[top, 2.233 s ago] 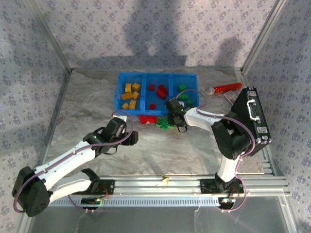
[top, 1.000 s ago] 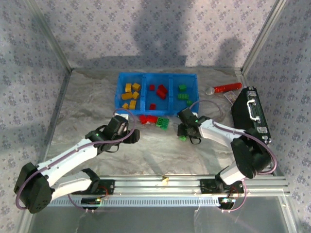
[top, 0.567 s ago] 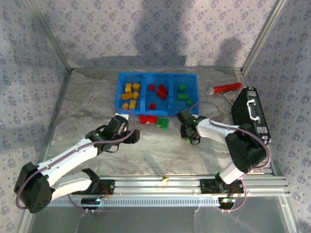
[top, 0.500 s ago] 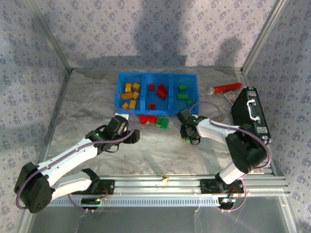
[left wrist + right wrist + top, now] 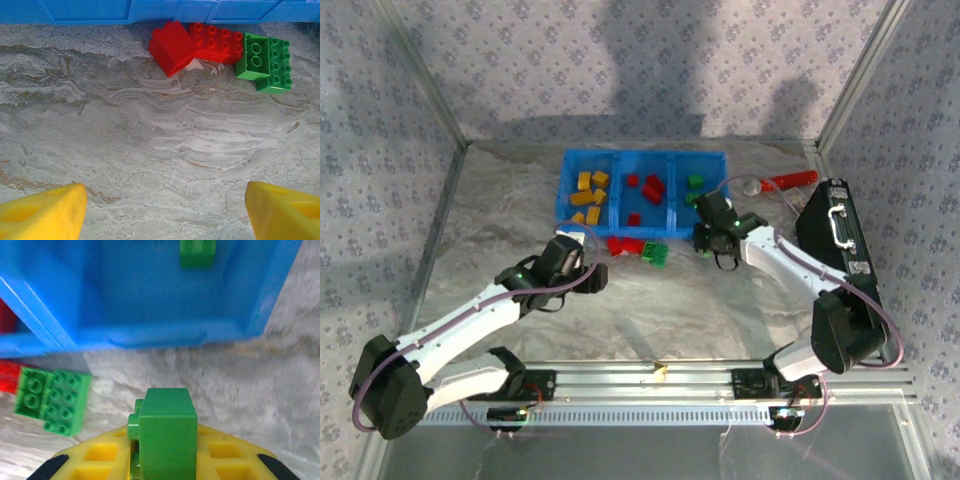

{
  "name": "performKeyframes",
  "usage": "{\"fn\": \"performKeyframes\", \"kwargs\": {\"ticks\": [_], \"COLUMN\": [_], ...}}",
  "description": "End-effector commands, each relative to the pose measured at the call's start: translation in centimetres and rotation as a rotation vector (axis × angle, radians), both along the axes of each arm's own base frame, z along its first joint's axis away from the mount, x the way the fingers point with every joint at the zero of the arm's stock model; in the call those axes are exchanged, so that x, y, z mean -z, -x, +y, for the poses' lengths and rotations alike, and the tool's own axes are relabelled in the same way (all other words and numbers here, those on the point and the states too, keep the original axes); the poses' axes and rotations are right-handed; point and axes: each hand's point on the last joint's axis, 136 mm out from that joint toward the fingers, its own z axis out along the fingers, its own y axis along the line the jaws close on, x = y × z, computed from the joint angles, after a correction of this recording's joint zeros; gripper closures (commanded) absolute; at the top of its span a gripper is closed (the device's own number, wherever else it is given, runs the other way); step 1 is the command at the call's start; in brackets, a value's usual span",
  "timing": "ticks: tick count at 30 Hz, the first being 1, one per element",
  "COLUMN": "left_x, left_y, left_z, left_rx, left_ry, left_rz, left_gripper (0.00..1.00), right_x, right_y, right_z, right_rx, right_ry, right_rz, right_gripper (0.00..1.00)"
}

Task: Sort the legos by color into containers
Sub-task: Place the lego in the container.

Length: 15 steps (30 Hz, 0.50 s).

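right gripper: pinching a green brick, just short of the blue tray | left gripper: spread, empty, facing red bricks and a green pair beside the tray wall | handling: probably light, hard, slick; squeeze the flat sides, not the studs

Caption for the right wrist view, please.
Right gripper holding a green brick before the blue tray, with a second green brick lying in the compartment ahead.
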Motion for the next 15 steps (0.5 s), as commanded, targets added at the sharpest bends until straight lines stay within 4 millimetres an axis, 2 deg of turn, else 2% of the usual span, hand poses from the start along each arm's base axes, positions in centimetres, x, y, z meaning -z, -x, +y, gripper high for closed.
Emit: {"fn": "performKeyframes", "kwargs": {"ticks": [1, 7, 9, 10, 12, 13, 15], "left_x": [-1.1, -0.6, -0.4, -0.3, -0.1, 0.0, 0.0], "left_y": [-0.4, 0.6, 0.8, 1.0, 1.1, 1.1, 1.0], "left_z": [-0.5, -1.6, -2.1, -2.3, -2.8, -3.0, -3.7], "left_rx": [0.008, 0.037, 0.044, 0.05, 0.056, 0.061, 0.078], "left_ry": [0.025, 0.031, 0.03, 0.03, 0.033, 0.034, 0.034], "left_rz": [-0.029, -0.016, -0.016, -0.014, -0.011, -0.009, -0.005], "left_gripper": [0.17, 0.18, 0.17, 0.17, 0.17, 0.17, 0.17], "right_x": [-3.8, -5.8, -5.9, -5.9, -6.3, -6.8, -8.1], "right_y": [-2.6, -8.8, -10.3, -10.9, -11.6, -11.5, -10.9], "right_z": [-0.5, -0.4, -0.1, 0.0, 0.0, 0.2, 0.6], "right_rx": [-0.04, -0.053, -0.057, -0.056, -0.054, -0.056, -0.07], "right_ry": [0.0, -0.018, -0.013, -0.009, 0.006, 0.011, 0.015], "right_rz": [-0.057, -0.079, -0.079, -0.073, -0.074, -0.088, -0.138], "right_gripper": [0.77, 0.77, 0.72, 0.61, 0.22, 0.13, 0.07]}}
